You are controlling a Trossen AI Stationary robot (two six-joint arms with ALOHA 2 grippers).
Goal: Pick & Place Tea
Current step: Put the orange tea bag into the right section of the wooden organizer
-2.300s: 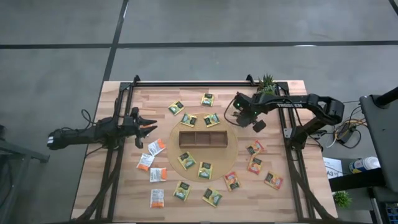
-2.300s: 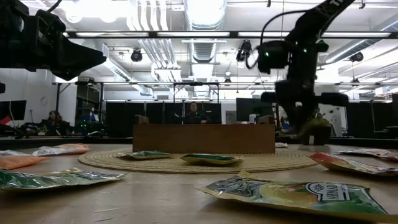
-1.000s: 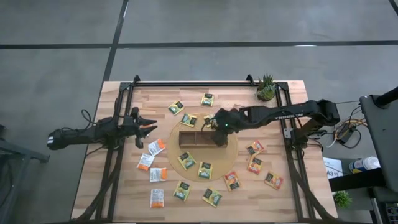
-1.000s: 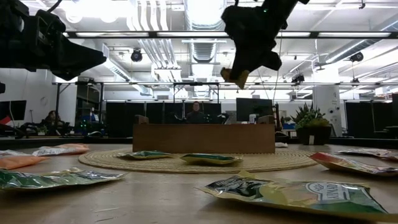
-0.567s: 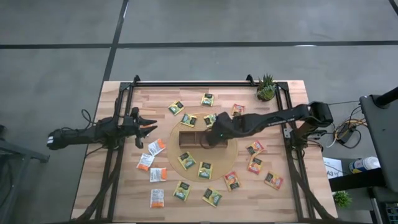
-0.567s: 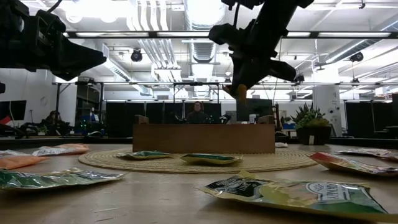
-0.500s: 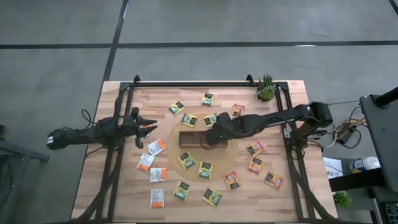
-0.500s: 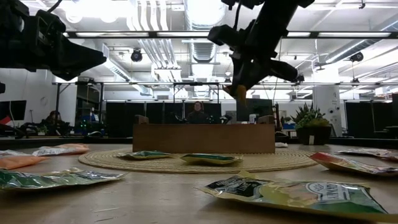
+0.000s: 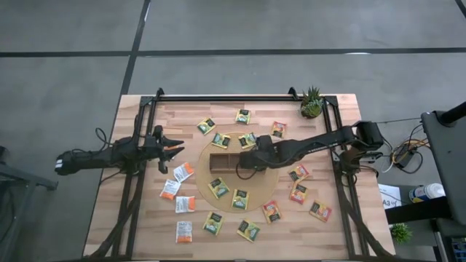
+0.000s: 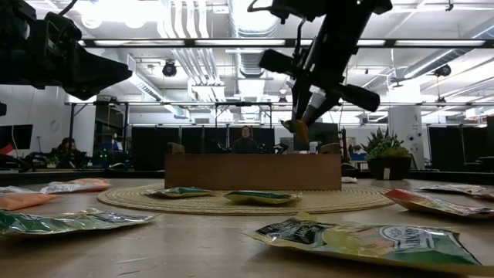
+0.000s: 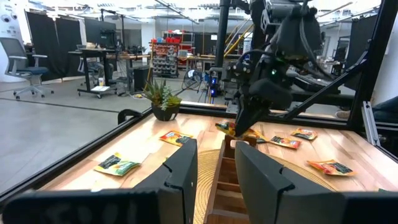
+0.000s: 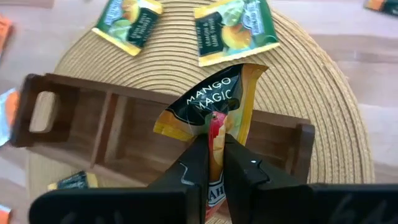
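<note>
My right gripper (image 9: 243, 169) hangs above the brown wooden three-compartment tray (image 9: 220, 161), shut on a yellow-orange tea sachet (image 12: 214, 102) printed "MANGO MAGIC". In the low view the sachet (image 10: 296, 127) is a little above the tray (image 10: 231, 171). The tray stands on a round woven mat (image 9: 271, 177). Many other tea sachets lie flat on the mat and the table, among them a yellow-green one (image 9: 218, 188) and an orange-red one (image 9: 298, 193). My left gripper (image 9: 172, 151) waits open at the table's left side, pointing level toward the tray. My right gripper pinches the tea sachet between its two fingers at one edge (image 12: 215, 129). The fingers slant down from the table's right side. The sachet sticks out beyond the fingertips, bent and creased, and is lifted clear over the tray.
White-and-orange sachets (image 9: 185, 204) lie at the near left. More yellow-green ones (image 9: 220, 140) lie just beyond the tray. A small potted plant (image 9: 312, 102) stands at the far right corner. Black frame rails (image 9: 138, 182) run along the table's left and right sides.
My right gripper has come from beyond the tray's far side toward the near edge and up, over the tray, while its wrist rolled. The sachet has stayed in its hold, turned with it, and now hangs higher, above the tray.
</note>
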